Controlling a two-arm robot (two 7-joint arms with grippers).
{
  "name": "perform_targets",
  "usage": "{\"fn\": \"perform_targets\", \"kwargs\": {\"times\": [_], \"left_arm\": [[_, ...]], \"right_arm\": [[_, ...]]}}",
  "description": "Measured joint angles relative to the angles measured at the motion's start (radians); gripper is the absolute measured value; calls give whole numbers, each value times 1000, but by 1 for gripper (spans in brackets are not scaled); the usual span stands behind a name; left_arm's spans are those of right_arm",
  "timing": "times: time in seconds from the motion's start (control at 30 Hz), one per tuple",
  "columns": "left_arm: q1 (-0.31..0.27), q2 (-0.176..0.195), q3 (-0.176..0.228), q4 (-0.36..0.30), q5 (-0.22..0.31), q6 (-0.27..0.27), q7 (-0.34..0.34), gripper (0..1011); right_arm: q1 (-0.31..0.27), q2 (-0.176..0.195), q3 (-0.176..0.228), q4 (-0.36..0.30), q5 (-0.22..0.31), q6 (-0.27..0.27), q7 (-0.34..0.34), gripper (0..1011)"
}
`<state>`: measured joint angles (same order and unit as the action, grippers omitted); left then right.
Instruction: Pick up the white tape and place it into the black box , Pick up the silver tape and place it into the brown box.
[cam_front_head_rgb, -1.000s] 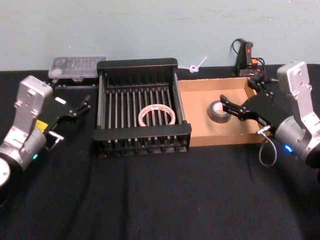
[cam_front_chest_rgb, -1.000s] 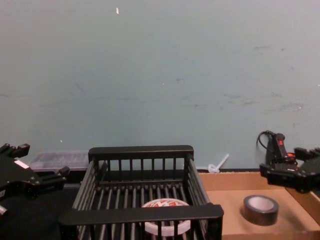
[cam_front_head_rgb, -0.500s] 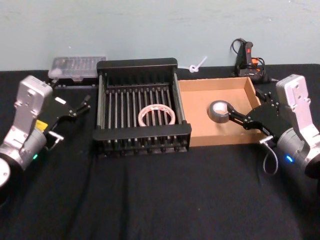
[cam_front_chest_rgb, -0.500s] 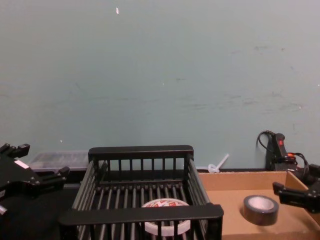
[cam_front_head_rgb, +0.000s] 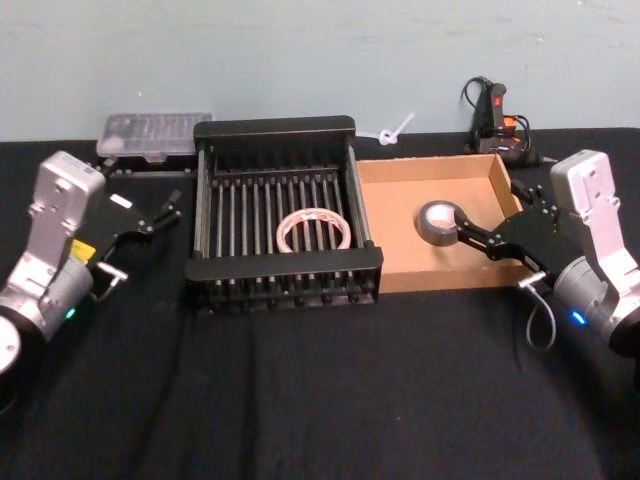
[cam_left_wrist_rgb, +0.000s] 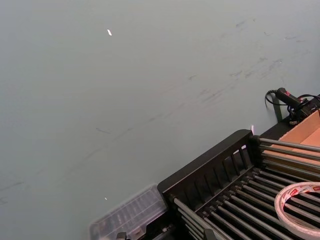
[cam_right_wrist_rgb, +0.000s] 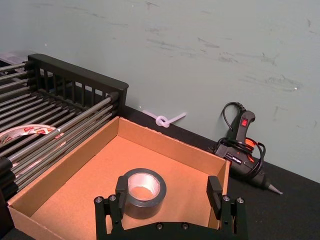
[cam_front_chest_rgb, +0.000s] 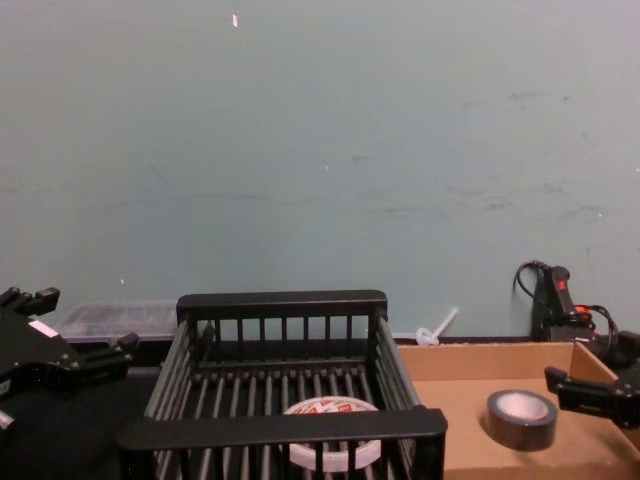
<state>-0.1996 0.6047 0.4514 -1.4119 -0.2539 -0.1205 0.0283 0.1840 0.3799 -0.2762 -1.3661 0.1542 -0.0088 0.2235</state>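
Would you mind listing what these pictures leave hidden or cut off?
- White tape, chest view: the black box near rim crosses its front.
- White tape, left wrist view: cut off by the picture's edges.
- Brown box, chest view: near wall below the bottom edge.
- Print on the white tape's core: too small to read anywhere.
- Left gripper, chest view: cut off by the left edge.

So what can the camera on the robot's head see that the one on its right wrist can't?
Only the head view takes in the left gripper, off to the crate's left, and a clear plastic case. Both views show the right gripper open, its fingers apart near the grey tape. Both show the white tape in the black crate, the cardboard box and a glue gun.
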Motion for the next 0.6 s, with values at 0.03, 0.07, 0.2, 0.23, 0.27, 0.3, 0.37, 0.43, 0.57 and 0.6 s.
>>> {"fn": "perform_targets", "kwargs": {"times": [0.03,0.07,0.2,0.23,0.27,0.3,0.37,0.43,0.57,0.6], "left_arm": [[0,0,0,0,0,0,0,1002],[0,0,0,0,0,0,0,1001],[0,0,0,0,0,0,0,1001],[0,0,0,0,0,0,0,1001],[0,0,0,0,0,0,0,1001],[0,0,0,0,0,0,0,1001],[0,0,0,0,0,0,0,1001],[0,0,0,0,0,0,0,1001],[0,0,0,0,0,0,0,1001],[0,0,0,0,0,0,0,1001]], "right_arm": [[0,0,0,0,0,0,0,1002],[0,0,0,0,0,0,0,1000],[0,1,-1,-1,1,0,0,1000],[0,1,-1,-1,1,0,0,1000],[0,1,-1,-1,2,0,0,1002],[0,1,-1,-1,2,0,0,1000],[0,1,-1,-1,2,0,0,1000],[0,1,-1,-1,2,0,1,1000],[0,2,-1,-2,3,0,1,1000],[0,2,-1,-2,3,0,1,1000]]}}
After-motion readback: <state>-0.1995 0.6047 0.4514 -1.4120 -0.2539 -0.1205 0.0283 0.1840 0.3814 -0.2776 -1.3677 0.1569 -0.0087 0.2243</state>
